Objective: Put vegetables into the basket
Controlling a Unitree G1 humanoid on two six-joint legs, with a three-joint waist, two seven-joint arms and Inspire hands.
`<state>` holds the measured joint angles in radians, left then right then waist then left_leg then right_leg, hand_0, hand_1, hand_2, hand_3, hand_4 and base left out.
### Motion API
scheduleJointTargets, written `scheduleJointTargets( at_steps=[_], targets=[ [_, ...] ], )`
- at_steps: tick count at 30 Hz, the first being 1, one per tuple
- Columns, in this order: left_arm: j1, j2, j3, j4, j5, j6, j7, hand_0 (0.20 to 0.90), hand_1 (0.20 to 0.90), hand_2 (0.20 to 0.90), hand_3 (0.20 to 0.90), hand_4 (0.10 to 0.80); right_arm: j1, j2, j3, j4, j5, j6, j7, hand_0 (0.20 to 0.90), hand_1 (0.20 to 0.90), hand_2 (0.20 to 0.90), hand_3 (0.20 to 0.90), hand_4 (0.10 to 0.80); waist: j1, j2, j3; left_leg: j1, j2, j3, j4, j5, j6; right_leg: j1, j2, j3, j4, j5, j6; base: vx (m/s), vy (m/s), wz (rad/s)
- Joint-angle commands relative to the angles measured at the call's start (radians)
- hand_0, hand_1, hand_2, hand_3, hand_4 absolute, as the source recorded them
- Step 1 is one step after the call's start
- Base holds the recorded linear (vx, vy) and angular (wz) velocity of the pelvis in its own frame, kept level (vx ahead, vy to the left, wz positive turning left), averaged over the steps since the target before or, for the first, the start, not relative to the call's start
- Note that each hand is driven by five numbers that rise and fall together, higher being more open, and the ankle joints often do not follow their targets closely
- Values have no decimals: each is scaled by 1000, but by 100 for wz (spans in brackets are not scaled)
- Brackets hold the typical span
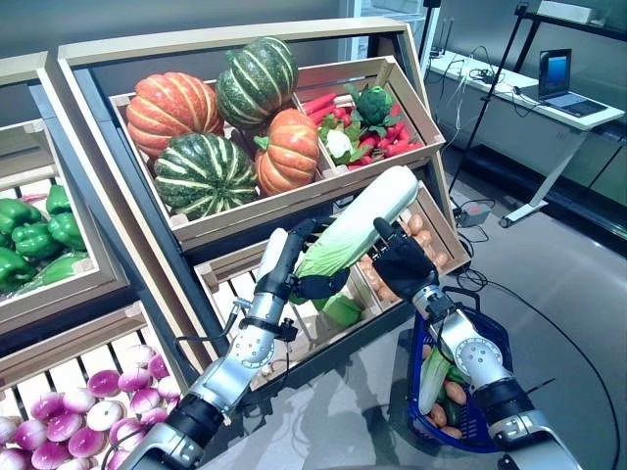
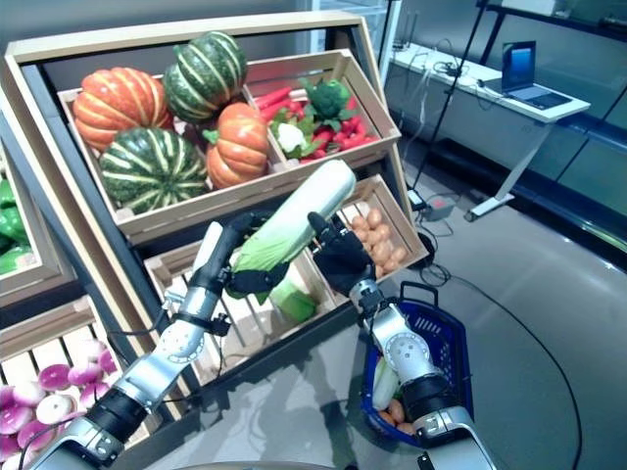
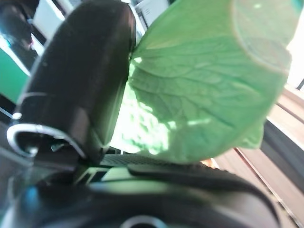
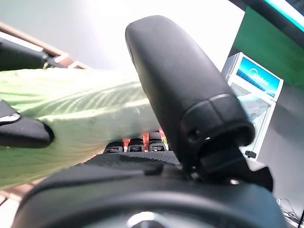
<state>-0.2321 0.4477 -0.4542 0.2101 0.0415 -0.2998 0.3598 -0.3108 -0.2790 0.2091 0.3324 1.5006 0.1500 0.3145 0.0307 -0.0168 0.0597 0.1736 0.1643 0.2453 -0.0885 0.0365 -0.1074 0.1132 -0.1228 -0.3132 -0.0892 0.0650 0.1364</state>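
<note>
My left hand (image 1: pixel 315 286) is shut on the leafy end of a long napa cabbage (image 1: pixel 362 220) with a white stalk and pale green leaves, holding it slanted in the air in front of the wooden stand's lower shelf. In the left wrist view the leaves (image 3: pixel 204 95) lie against its thumb (image 3: pixel 80 80). My right hand (image 1: pixel 404 266) is raised beside the cabbage's middle, fingers straight and touching it. In the right wrist view the cabbage (image 4: pixel 80 123) lies past its upright thumb (image 4: pixel 175 85). The blue basket (image 1: pixel 495 357) stands on the floor below the right arm, holding a pale green leafy vegetable (image 1: pixel 431 377) and orange ones (image 1: pixel 453 392).
The wooden stand (image 1: pixel 294 201) with slanted crates rises right ahead and to the left. A white desk (image 1: pixel 549 103) with a laptop stands at the back right, with cables on the grey floor near it.
</note>
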Motion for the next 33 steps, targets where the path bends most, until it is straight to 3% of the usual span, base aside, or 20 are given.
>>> scheduleJointTargets(
  at_steps=[1,6,11,18,20,22,25,33],
  targets=[
    [-185,-9,-21,-76,-9,-115,-12,300,300,300,300,400,-161,78,16,-129,46,29,184,900,900,900,900,800,-13,-33,-40,-16,-50,-30,1,-78,19,45,-36,27,2,-45,29,0,0,0],
    [-207,-3,-39,-62,64,-140,-40,300,300,300,300,400,-174,64,12,-124,6,-3,179,900,900,900,900,800,-18,-32,-41,-18,-47,-30,1,-75,17,41,-35,31,2,-43,30,-6,-3,0],
    [-237,16,-92,-75,190,-138,-61,300,300,300,300,400,-210,51,12,-114,-11,-26,161,900,900,900,900,800,-26,-28,-41,-17,-46,-27,1,-75,16,39,-33,42,2,-43,33,0,0,0],
    [-250,42,-182,-71,257,-152,-86,300,300,300,300,400,-271,35,16,-95,-33,-59,147,900,900,900,900,800,-30,-28,-42,-14,-45,-24,1,-77,15,39,-33,54,2,-44,36,0,0,0],
    [-252,48,-195,-72,266,-144,-92,300,300,300,300,400,-282,25,15,-86,-82,-88,131,900,900,900,900,800,-30,-28,-42,-14,-45,-24,1,-77,16,38,-32,57,2,-44,36,0,0,0],
    [-250,60,-218,-67,260,-132,-93,300,300,300,300,400,-307,-6,23,-72,-230,-191,83,900,900,900,900,800,-32,-29,-41,-16,-45,-24,1,-77,15,35,-31,62,2,-43,37,0,0,0],
    [-238,65,-227,-67,254,-125,-91,300,300,300,300,400,-329,-37,32,-74,-319,-228,50,900,900,900,900,800,-35,-30,-40,-17,-44,-22,1,-75,15,31,-32,68,2,-42,37,0,0,0],
    [-209,59,-240,-50,273,-135,-71,300,300,300,300,400,-345,-49,37,-69,-344,-290,3,900,900,900,900,800,-33,-29,-34,-14,-43,-19,1,-76,17,32,-31,74,2,-40,37,4,0,-1]
  ],
)
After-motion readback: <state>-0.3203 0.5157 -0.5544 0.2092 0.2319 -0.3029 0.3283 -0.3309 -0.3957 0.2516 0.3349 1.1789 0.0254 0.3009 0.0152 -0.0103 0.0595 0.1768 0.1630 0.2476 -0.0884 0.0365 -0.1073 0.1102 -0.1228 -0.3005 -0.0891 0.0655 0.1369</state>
